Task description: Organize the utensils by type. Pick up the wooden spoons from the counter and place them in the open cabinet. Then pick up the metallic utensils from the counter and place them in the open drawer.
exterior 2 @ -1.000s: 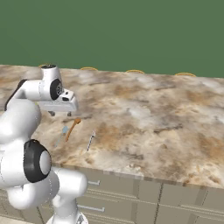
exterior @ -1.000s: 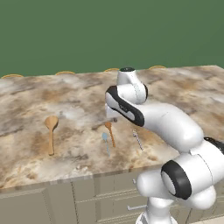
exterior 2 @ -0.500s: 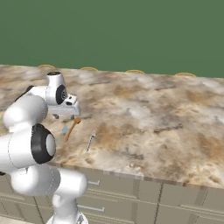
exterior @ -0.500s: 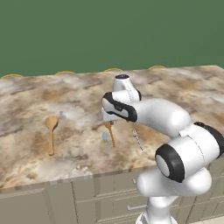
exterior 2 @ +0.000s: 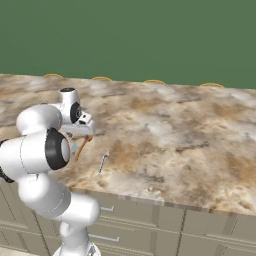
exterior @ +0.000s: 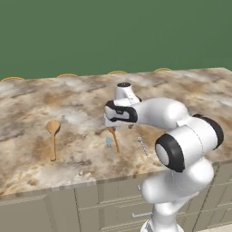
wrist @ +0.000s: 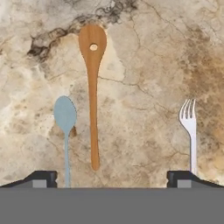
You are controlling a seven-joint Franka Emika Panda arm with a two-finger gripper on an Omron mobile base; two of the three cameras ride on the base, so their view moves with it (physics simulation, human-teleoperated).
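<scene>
**A:** Left base view first: compared with a second ago the arm has folded in and dropped, so the hand now sits low over the table, right above the top end of the darker wooden spoon. Nothing on the table has budged. The paler wooden spoon lies well off to the left, the pale blue spoon just beside the dark one, the fork on its other side.

**B:** So it's lining up on the first spoon, nothing sorted yet?

**A:** That's my read. Right base view tells the same story: the elbow has swung in close to the base, forearm reaching out level, the hand pointing down at the orange handle, the fork a bit further out.

**B:** And the fingers?

**A:** Hand view: the two tips stand spread wide, holding nothing. The wooden spoon with a hole in its bowl runs straight up the middle between them, blue-bowled spoon near one tip, fork near the other. It probably needs to descend and avoid catching the neighbours.
</scene>
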